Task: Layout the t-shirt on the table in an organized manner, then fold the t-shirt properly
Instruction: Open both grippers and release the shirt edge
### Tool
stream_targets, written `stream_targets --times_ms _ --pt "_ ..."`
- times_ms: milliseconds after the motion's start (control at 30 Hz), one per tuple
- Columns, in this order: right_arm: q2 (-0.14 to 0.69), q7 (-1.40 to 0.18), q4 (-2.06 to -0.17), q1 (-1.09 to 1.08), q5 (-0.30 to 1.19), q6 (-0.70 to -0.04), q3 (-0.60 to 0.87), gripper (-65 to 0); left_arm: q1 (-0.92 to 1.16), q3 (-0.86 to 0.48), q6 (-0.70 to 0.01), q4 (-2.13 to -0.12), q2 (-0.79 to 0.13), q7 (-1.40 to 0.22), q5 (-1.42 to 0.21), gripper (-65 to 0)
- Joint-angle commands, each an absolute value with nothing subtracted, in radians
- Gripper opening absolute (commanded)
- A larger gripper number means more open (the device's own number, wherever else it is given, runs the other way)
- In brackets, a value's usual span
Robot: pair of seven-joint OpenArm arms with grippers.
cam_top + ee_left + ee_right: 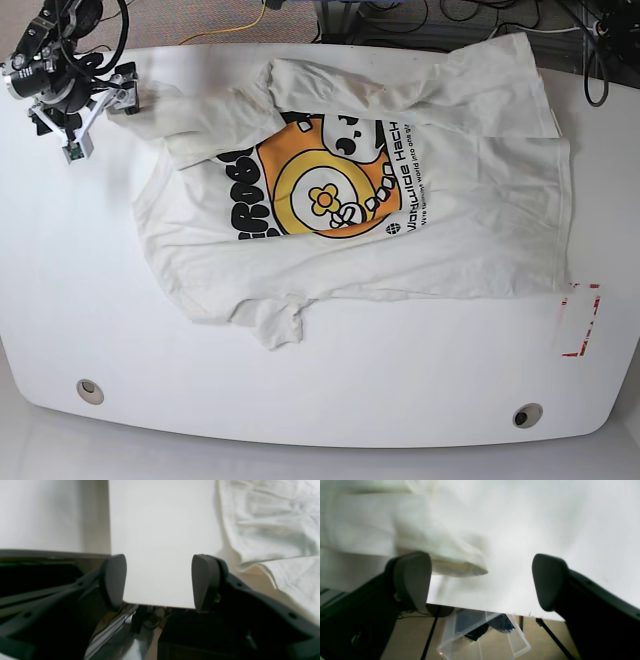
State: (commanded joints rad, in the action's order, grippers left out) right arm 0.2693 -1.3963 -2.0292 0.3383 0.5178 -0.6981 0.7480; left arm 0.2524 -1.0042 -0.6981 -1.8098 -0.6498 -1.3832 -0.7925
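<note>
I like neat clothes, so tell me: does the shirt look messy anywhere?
Yes. The t-shirt lies sideways on the table but isn't flat: its far edge is folded over the picture, hiding part of the black letters, and the near sleeve is crumpled. Wrinkles run across the plain part too.

The right end effector [481, 580] has its two dark fingers spread wide apart, a loose tip of the shirt showing between the rounded pads [412, 578]. In the base view this end effector [95, 115] sits at the far left corner of the surface [320, 400], wrist angled inward. The left end effector [158, 581] is also parted, pads [205, 581] facing each other with a clear gap, poised over an edge of the surface. Its arm is outside the base view.
</note>
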Motion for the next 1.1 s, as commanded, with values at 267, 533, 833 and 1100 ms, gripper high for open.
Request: stream_targets --times_ms 267,533,833,1100 --pt "0.282 -1.396 -2.029 0.394 0.509 -0.698 0.745 -5.2 0.22 -0.983 -0.698 -1.808 -0.647 -1.374 -0.791 -26.5" --pt "0.309 -1.396 -2.029 0.484 0.509 -0.698 0.75 -5.5 0.179 -0.937 -0.698 -1.808 -0.639 -1.376 -0.719 -26.5" --pt "0.311 -1.365 -2.029 0.46 0.447 -0.698 0.75 -5.7 0.084 -0.828 -0.698 -1.808 -0.558 -1.374 -0.567 -26.5" --pt "0.277 -1.351 -2.025 0.237 0.262 -0.698 0.746 -5.7 0.008 -0.679 -0.698 -1.808 -0.417 -1.288 -0.386 -26.5"
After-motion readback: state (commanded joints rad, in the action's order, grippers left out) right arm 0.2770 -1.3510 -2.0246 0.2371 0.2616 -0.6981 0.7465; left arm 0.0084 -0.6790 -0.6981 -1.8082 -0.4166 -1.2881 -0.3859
